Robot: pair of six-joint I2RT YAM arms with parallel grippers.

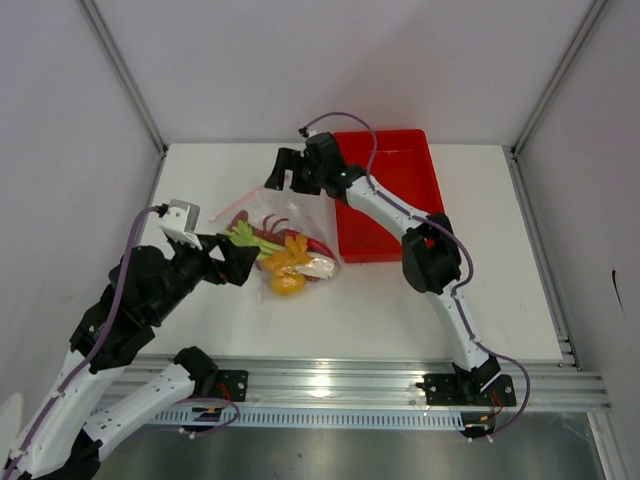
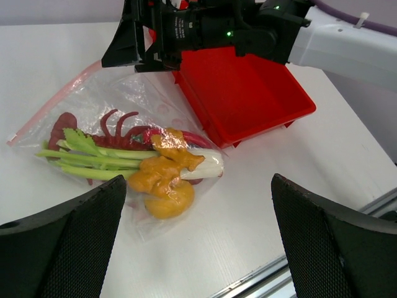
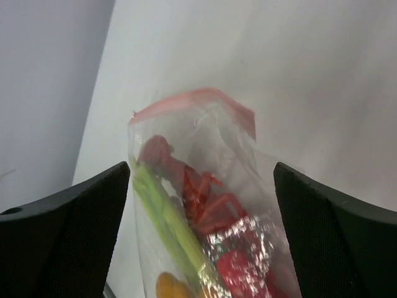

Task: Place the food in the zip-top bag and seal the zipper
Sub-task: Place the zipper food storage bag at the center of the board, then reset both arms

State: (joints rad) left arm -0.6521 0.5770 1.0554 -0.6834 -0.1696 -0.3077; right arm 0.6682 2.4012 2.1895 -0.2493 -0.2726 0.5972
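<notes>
The clear dotted zip-top bag lies flat on the table, left of centre. Inside it are the red lobster, the green-and-white stalk and the yellow-orange pieces. The pinkish zipper runs along the bag's far left edge; it also shows in the right wrist view. I cannot tell whether it is pressed shut. My left gripper is open and empty at the bag's near side. My right gripper is open and empty, above the bag's far end.
A red rectangular tray stands right of the bag, touching or nearly touching its corner; the right arm reaches across it. White walls enclose the table on three sides. A metal rail runs along the front edge.
</notes>
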